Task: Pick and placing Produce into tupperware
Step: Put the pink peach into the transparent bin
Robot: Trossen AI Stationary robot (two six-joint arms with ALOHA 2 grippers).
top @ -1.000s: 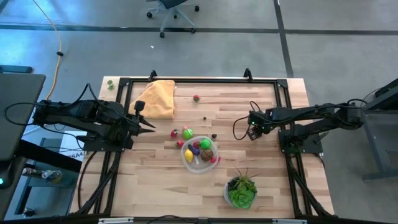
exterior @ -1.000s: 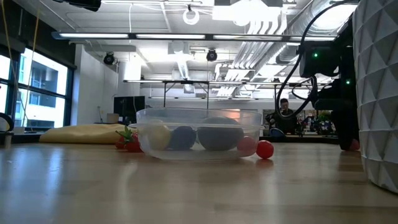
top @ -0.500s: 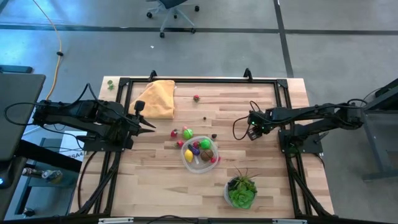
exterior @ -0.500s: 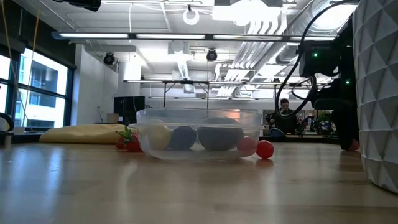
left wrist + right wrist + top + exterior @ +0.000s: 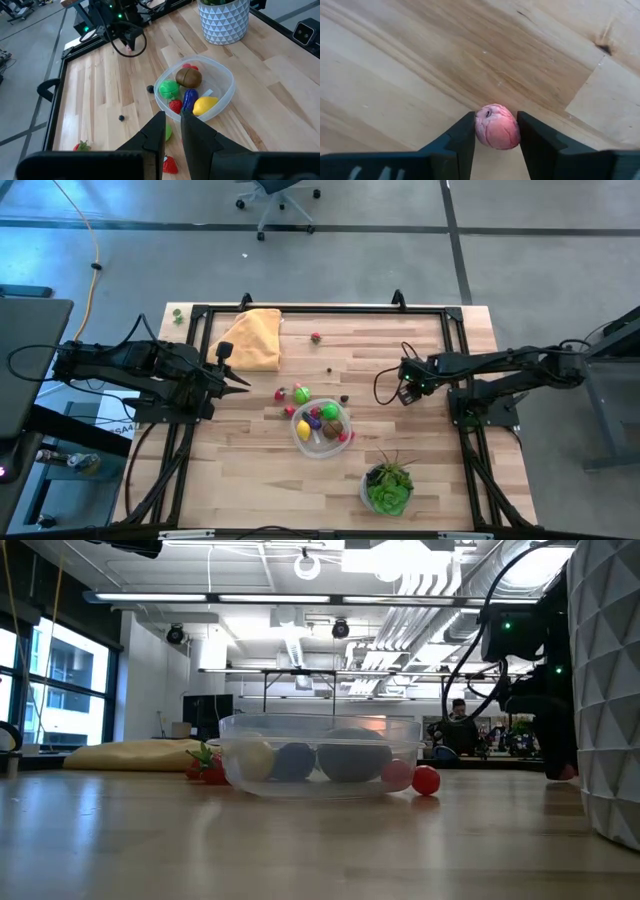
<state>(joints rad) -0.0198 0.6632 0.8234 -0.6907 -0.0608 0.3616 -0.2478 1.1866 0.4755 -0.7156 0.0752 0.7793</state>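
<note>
Left wrist view: several produce pieces (image 5: 188, 77) inside one tupperware (image 5: 226, 89).

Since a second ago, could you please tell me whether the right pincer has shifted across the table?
No. In the high view the right pincer sits at the same spot relative to the potted plant.

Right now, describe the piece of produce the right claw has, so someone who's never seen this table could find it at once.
Start at the clear round tupperware near the table's middle, then go toward the right arm. Its right claw is shut on a pink piece down at the wood. It is small, rounded and wrinkly, lying alone, well apart from the produce clustered around the container.
</note>
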